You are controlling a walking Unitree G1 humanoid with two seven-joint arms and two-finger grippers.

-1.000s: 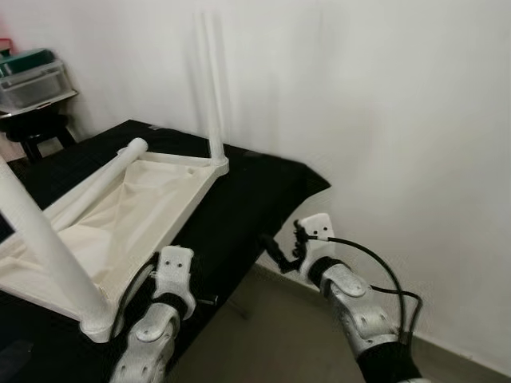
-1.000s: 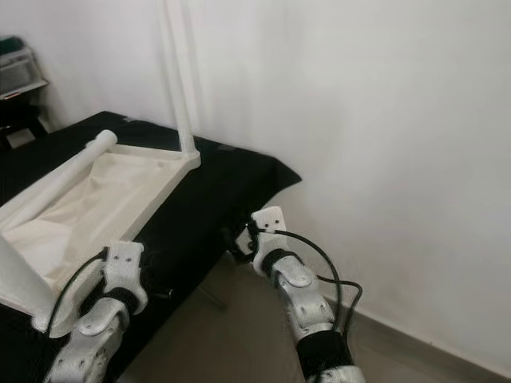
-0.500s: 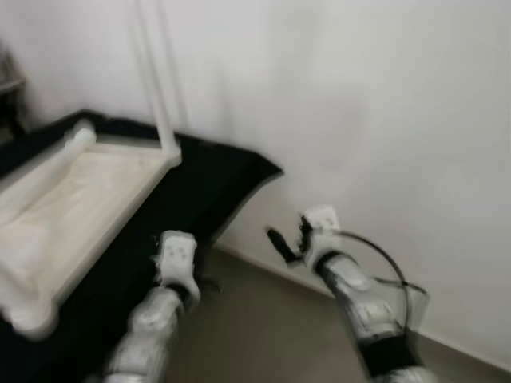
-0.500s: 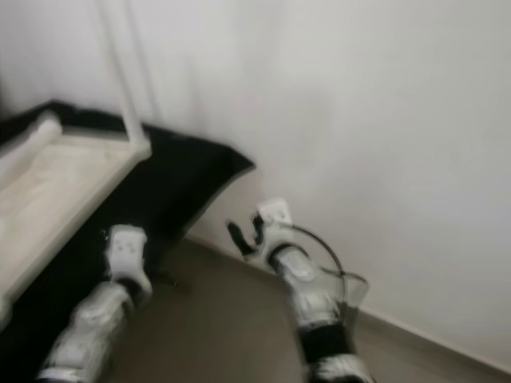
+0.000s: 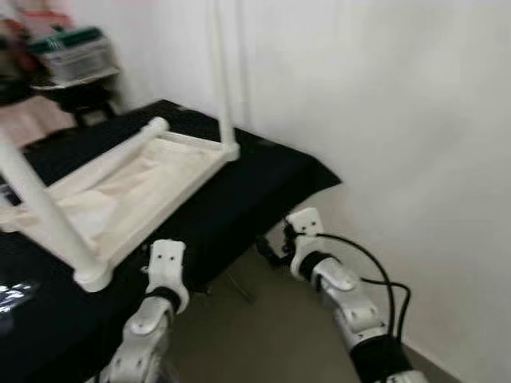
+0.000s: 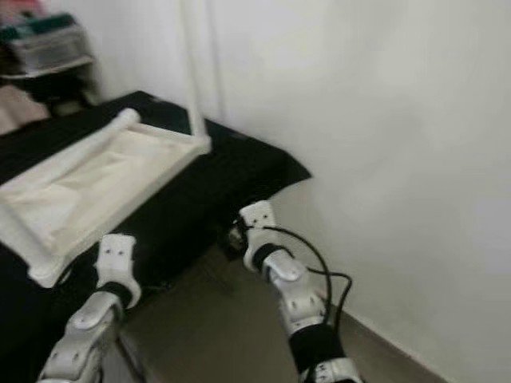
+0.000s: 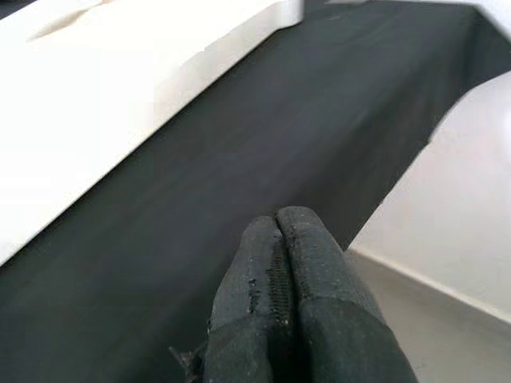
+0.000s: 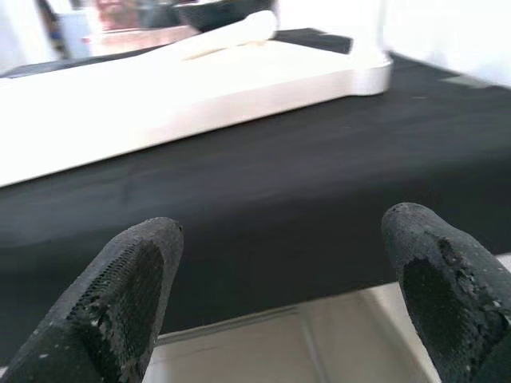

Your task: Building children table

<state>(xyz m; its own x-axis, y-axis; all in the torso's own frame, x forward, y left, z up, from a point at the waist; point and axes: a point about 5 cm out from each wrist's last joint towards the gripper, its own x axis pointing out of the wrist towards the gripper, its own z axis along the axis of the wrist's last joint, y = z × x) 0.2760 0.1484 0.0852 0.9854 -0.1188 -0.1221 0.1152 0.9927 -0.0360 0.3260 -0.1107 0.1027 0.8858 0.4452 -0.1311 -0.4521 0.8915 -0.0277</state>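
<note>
Both tools are hovering empty at the edge of the black-draped surface.

The upturned white table is lying on the surface ahead of the left tool, one leg standing upright at its far corner and another rising at the near corner. The left tool's fingers are pressing together, gripping nothing. The right tool is holding its fingers wide apart, nothing between them, facing the surface's side. Beyond the table, a clear bin with a green lid is sitting on a dark stand; its contents cannot be made out.
</note>
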